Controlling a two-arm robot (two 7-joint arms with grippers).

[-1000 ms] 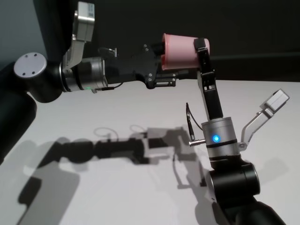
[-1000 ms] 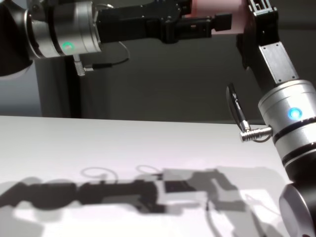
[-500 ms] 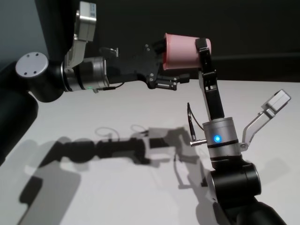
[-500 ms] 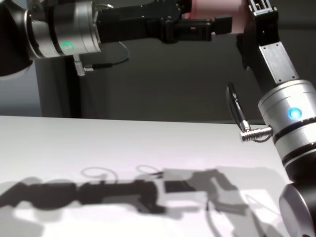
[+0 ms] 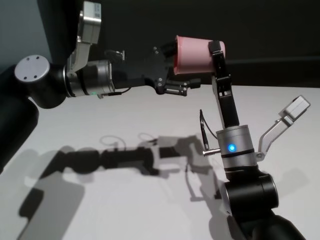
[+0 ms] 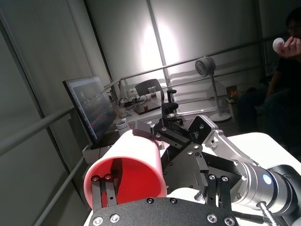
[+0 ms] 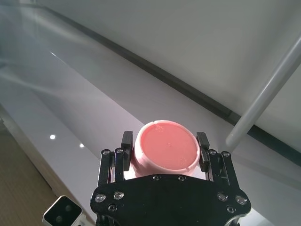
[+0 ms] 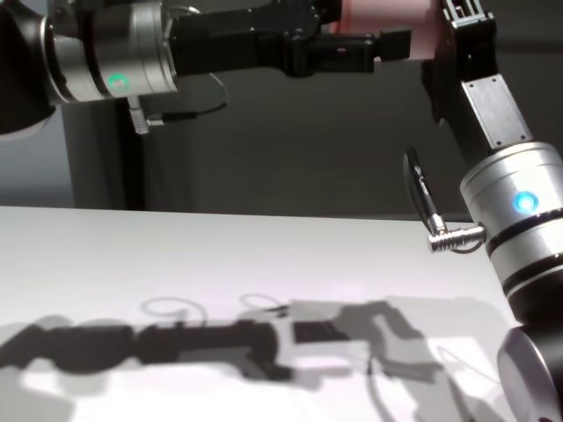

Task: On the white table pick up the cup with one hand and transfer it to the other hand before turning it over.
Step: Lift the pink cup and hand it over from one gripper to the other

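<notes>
White table fills the lower part of your head view, with a dark wall behind it and both arms' shadows across its surface. High above it, the pink cup lies on its side in the air, its wide rim toward your left. Your right claw, on the arm with the blue light, reaches up from below and is clenched on the cup near its base; the right wrist view shows a finger on either side of the cup. Your left claw, on the arm with the green light, comes in level from your left at the cup's rim end, and its fingers are spread wide, released. Compared with a second ago, the left fingers have opened off the cup, which has not moved.
</notes>
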